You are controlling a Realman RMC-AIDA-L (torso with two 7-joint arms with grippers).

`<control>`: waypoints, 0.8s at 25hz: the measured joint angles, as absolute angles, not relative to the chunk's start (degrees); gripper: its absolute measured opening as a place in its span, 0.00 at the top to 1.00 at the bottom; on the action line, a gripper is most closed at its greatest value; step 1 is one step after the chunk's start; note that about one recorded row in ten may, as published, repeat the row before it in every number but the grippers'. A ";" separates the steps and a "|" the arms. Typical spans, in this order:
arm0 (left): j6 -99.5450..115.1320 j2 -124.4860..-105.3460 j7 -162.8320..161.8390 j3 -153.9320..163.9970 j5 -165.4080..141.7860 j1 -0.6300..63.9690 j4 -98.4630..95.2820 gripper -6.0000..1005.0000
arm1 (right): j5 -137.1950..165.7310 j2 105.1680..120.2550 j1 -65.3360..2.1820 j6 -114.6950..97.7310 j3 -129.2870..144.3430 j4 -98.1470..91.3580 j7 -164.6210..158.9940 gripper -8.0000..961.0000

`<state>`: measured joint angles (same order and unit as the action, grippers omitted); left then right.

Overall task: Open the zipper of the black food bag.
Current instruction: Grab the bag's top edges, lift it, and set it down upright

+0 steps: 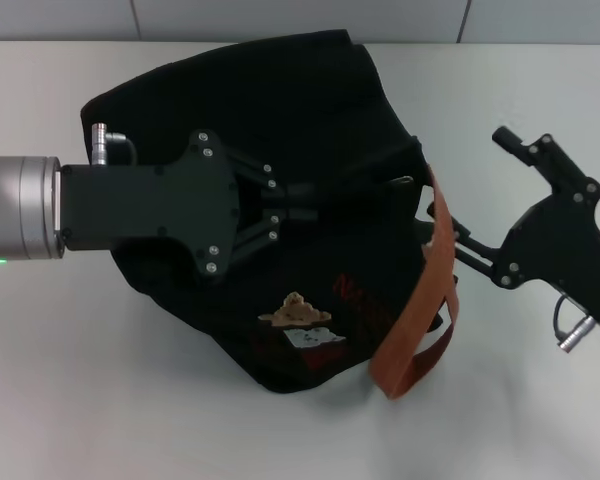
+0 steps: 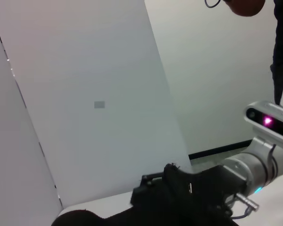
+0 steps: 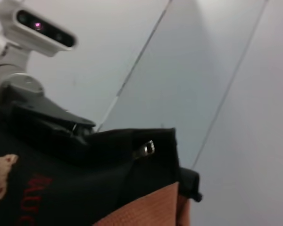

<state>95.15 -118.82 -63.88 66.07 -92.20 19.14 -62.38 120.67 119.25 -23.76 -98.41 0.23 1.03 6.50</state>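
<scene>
The black food bag lies slumped mid-table, its bear patch and red lettering facing me. An orange-brown strap loops off its right end. My left gripper reaches in from the left over the bag, its fingers drawn together and pinching the top fabric. The small silver pull tab of the zipper sits just beyond its tips, at the bag's upper right corner, and also shows as the tab in the right wrist view. My right gripper comes from the right and meets the bag's end beside the strap.
White tabletop surrounds the bag, with a pale wall behind. The right arm's body stands over the table's right side. The left arm's silver wrist enters from the left edge.
</scene>
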 joint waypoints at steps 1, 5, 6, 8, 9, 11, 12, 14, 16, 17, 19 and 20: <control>95.19 -118.82 -63.89 66.13 -92.21 19.15 -62.35 0.90 | 120.68 119.29 -24.24 -97.90 0.50 0.75 5.98 0.14; 95.36 -118.86 -63.90 66.18 -92.24 19.19 -62.28 0.90 | 120.94 119.39 -25.82 -95.49 0.79 0.71 5.66 0.14; 95.35 -118.88 -63.90 66.18 -92.24 19.20 -62.28 0.90 | 121.21 119.41 -26.25 -94.84 0.84 0.87 5.68 0.14; 95.28 -118.91 -63.90 66.20 -92.04 19.34 -62.26 0.90 | 121.99 119.46 -27.00 -93.88 0.88 1.24 5.69 0.14; 95.23 -118.91 -63.90 66.21 -91.88 19.43 -62.25 0.90 | 122.34 119.48 -27.36 -93.60 0.90 1.54 5.75 0.14; 95.15 -118.95 -63.91 66.22 -91.68 19.62 -62.21 0.90 | 122.92 119.50 -27.99 -93.22 0.91 2.08 5.93 0.14; 95.06 -118.96 -63.91 66.21 -91.51 19.72 -62.13 0.90 | 123.12 119.53 -28.23 -93.11 0.91 2.33 5.97 0.14; 94.81 -118.98 -63.91 66.23 -91.21 19.98 -62.04 0.90 | 123.45 119.57 -28.68 -92.99 0.89 2.84 6.13 0.14; 94.62 -118.99 -63.91 66.23 -91.05 20.26 -61.94 0.90 | 123.63 119.58 -29.18 -92.96 0.88 3.24 6.15 0.14; 94.55 -119.00 -63.91 66.24 -91.03 20.37 -61.92 0.90 | 123.71 119.59 -29.37 -92.95 0.88 3.39 6.16 0.14; 94.49 -119.00 -63.91 66.27 -90.99 20.54 -61.88 0.90 | 123.88 119.60 -29.83 -92.94 0.74 3.93 6.16 0.14; 94.49 -119.00 -63.91 66.27 -90.99 20.54 -61.88 0.90 | 123.88 119.60 -29.99 -92.93 0.58 4.14 6.17 0.14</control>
<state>94.49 -119.00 -63.91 66.27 -90.99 20.54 -61.88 123.88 119.60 -29.99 -92.93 0.58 4.14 6.17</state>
